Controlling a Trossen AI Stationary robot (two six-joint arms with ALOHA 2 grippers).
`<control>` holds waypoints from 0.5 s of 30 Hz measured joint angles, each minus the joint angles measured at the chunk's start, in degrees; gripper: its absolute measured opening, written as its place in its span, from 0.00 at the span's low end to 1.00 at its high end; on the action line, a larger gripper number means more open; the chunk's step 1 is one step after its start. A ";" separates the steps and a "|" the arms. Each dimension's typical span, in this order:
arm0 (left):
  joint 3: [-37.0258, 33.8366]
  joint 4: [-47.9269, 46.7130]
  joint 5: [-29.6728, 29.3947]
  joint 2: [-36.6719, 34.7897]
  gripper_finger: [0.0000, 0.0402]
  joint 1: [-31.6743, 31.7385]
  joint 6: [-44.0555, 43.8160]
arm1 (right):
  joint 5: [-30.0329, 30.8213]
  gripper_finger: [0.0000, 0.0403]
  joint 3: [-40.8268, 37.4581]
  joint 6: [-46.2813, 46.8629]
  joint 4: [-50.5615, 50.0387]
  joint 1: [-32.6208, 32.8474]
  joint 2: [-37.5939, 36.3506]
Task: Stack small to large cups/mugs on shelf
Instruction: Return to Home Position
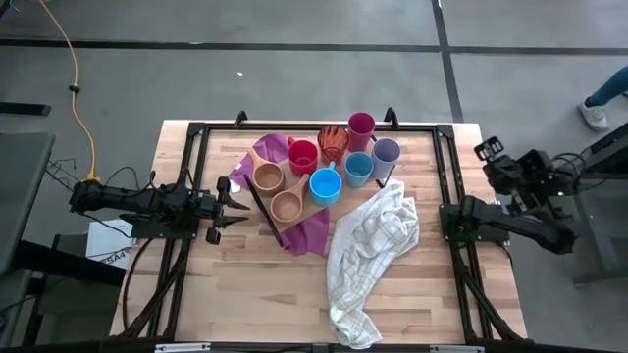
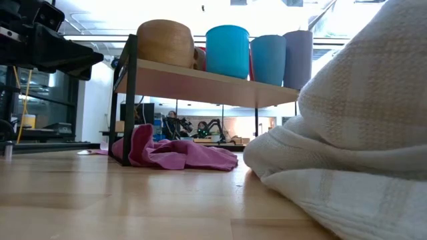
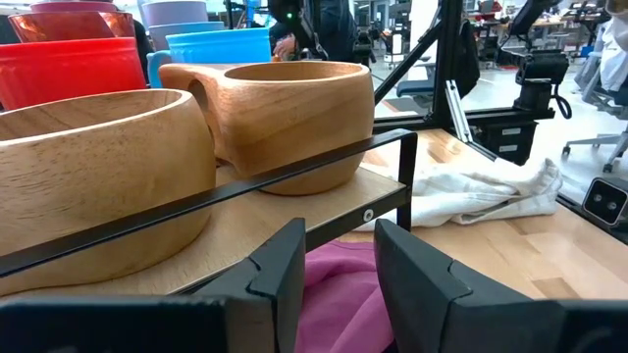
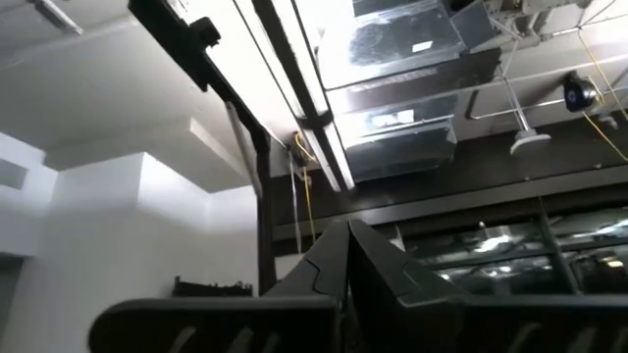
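Several cups stand by their bases on the light-wood shelf [image 1: 316,209]: two tan handled cups [image 1: 268,177] [image 1: 287,206], a red mug [image 1: 303,156], two blue cups [image 1: 325,185] [image 1: 358,170], a lavender tumbler [image 1: 386,153], a magenta tumbler [image 1: 361,126]. My left gripper [image 1: 234,203] stands open and level just left of the shelf. In the left wrist view its fingers [image 3: 339,270] face the shelf's front rail [image 3: 245,186] without touching it. My right gripper [image 4: 345,245] is shut, tipped up toward the ceiling, at the table's right edge.
A purple cloth [image 1: 299,233] lies under the shelf and spreads out toward the near side. A white checked towel [image 1: 371,250] lies crumpled to the right of the shelf, reaching the near edge. A black frame [image 1: 294,127] borders the table.
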 joint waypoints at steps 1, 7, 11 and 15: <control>0.00 -0.02 0.00 0.00 0.28 0.00 0.00 | 0.01 0.00 -1.08 0.13 1.48 0.00 -0.01; 0.00 -0.02 0.00 0.01 0.28 0.01 -0.01 | 2.83 0.00 -6.49 0.68 6.00 0.00 -0.02; 0.00 0.00 -0.02 0.01 0.28 0.00 0.00 | 6.98 0.00 -8.43 -1.12 6.30 0.00 -0.02; 0.00 0.00 -0.04 0.00 0.28 0.00 -0.02 | 11.15 0.00 -9.80 -2.63 4.77 0.00 -0.04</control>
